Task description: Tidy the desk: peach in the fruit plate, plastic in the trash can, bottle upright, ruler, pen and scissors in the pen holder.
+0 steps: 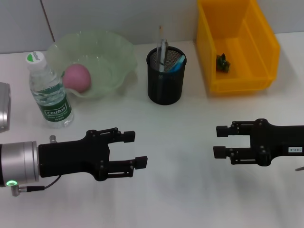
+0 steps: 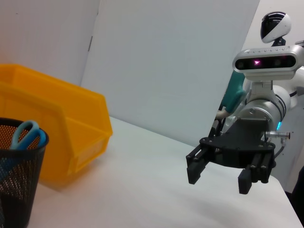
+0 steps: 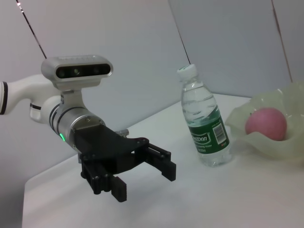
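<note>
A pink peach (image 1: 76, 78) (image 3: 266, 123) lies in the pale green fruit plate (image 1: 118, 52) (image 3: 289, 147) at the back left. Beside it the bottle (image 1: 48, 92) (image 3: 205, 126) stands upright. The black mesh pen holder (image 1: 165, 80) (image 2: 19, 180) holds blue-handled scissors (image 1: 178, 63) (image 2: 28, 135), a grey pen (image 1: 164, 52) and a thin stick; I cannot pick out the ruler. Dark green plastic (image 1: 222, 63) lies in the yellow trash can (image 1: 237, 47) (image 2: 57, 128). My left gripper (image 1: 135, 149) (image 3: 145, 183) and right gripper (image 1: 219, 141) (image 2: 218, 182) hover open and empty over the front of the desk.
My left arm's silver wrist camera hovers over the desk's left edge. White desk surface (image 1: 180, 142) stretches between the two grippers. A wall rises behind the plate and the bin.
</note>
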